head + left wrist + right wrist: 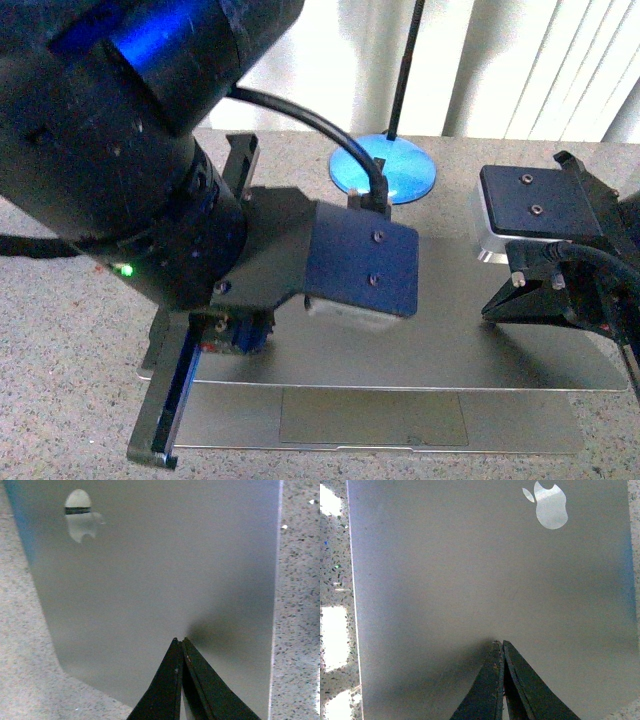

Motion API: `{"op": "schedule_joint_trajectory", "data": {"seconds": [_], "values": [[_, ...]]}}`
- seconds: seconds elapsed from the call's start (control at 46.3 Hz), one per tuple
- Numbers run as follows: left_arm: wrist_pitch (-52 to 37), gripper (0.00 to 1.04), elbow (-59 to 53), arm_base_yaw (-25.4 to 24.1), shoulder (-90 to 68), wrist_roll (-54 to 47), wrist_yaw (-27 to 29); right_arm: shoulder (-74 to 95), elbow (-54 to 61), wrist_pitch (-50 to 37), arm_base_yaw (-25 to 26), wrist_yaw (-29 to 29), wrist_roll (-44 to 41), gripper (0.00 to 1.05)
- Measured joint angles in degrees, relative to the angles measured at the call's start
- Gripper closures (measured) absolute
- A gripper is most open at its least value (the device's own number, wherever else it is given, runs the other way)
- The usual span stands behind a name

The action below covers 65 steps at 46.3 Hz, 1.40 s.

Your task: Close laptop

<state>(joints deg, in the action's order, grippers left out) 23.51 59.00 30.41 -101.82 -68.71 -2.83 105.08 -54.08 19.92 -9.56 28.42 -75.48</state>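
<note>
On the speckled table (60, 330): laptop (450, 360), lid lowered far, trackpad (372, 417) showing in front of the lid's edge.
Lid: plain silver, with pale logo (551, 507).
Left gripper (181, 642): fingers pressed together, tips on the lid.
Right gripper (500, 644): fingers also together, tips on the lid.
Behind laptop: blue round base (400, 170) with black pole.

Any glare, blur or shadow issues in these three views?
Front view: left arm looms close, soft, with a blue sheen; window behind is blown out. Left wrist view: closed left gripper casts a shadow on the laptop. Right wrist view: logo glares; bright patches on the counter.
</note>
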Motion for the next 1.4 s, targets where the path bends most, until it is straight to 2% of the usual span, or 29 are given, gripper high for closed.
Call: {"op": "schedule_joint_trajectory", "data": {"seconds": [0.432,1.101,1.188,1.404], "values": [[-1.4,1.01,-3.2,2.1,-1.5,0.6,-0.5,2.4,4.7,-4.9,-1.0,0.3,1.5,1.02],[-3.8,1.01,-4.3,2.7,-2.3,2.1,-1.6,2.6,5.7,-5.9,-1.4,0.6,2.5,1.02],[-5.3,1.01,-4.3,2.5,-1.8,2.6,-2.1,2.0,5.7,-8.0,-1.4,1.2,3.5,1.02],[-9.1,1.01,-4.3,1.4,2.6,5.7,-3.5,-2.4,5.8,-21.7,-1.0,2.1,9.4,1.02]]}}
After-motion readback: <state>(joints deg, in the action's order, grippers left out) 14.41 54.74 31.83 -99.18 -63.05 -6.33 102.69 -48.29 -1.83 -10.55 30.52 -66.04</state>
